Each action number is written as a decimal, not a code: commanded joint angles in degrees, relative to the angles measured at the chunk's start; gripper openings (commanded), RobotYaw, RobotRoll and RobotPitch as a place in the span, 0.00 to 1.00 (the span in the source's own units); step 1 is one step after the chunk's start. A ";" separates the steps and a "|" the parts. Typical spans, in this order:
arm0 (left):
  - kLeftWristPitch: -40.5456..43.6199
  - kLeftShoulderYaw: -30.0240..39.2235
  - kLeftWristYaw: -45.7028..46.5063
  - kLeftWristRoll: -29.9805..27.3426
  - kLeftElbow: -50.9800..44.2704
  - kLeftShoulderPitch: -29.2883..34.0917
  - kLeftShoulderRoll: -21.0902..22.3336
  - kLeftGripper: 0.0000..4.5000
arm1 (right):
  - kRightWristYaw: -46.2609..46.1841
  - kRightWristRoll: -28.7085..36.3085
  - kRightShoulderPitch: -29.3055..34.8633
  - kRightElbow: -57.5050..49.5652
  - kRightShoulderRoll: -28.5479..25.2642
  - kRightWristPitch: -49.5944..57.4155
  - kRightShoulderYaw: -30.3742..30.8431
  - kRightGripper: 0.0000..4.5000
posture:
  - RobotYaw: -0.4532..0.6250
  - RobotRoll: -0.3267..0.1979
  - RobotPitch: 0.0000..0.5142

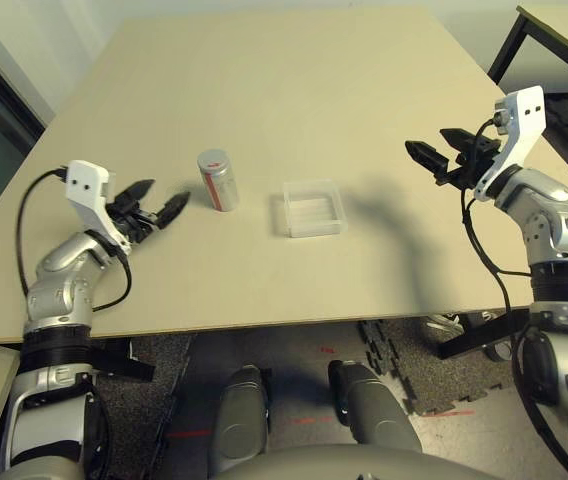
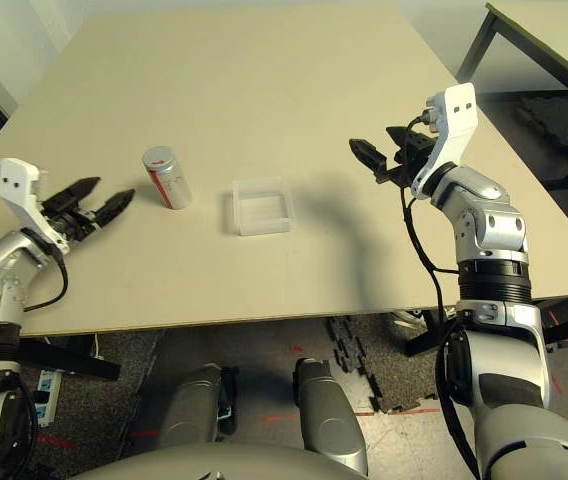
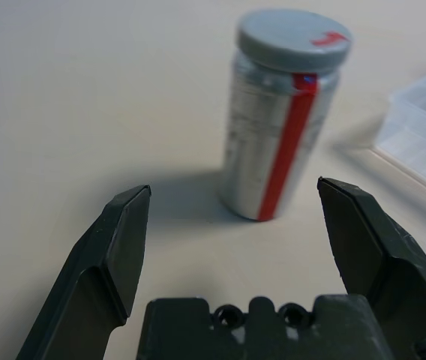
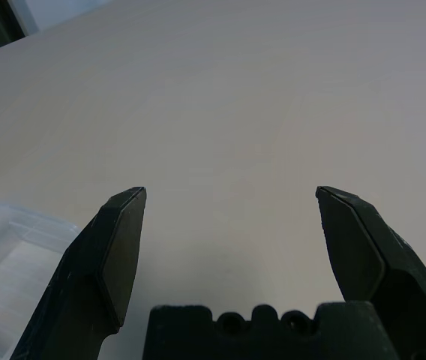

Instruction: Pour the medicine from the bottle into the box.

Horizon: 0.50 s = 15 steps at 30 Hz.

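Left of the capped bottle (image 1: 221, 184), wide apart at the left gripper (image 1: 158, 203). Upright on the table (image 1: 264, 285) at the bottle, red-striped. Right of it, nearby, apparently empty in the clear box (image 1: 313, 209); farther right, wide apart at the right gripper (image 1: 434, 152).

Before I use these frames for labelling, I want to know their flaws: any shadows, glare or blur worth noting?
Left eye view: a soft shadow lies on the table, to the right of the clear tray. Left wrist view: the bottle looks soft, its small print unreadable, with a dim shadow beside its base. Right wrist view: the tabletop is dim, without strong glare.
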 commanded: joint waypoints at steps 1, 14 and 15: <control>0.52 -1.57 -1.86 0.53 -0.20 0.02 0.35 0.99 | -0.08 0.47 0.43 -1.98 0.04 1.19 0.44 1.00 | 0.34 0.62 0.25; -7.89 -4.59 -1.67 5.77 11.03 -8.01 -2.21 0.99 | -1.43 1.47 1.75 -5.75 0.62 2.77 -0.11 1.00 | 0.31 0.62 0.24; -8.63 -4.76 -1.45 6.19 12.17 -8.79 -2.68 0.99 | -1.35 1.69 1.82 -6.11 0.60 2.89 -0.10 1.00 | 0.30 0.62 0.24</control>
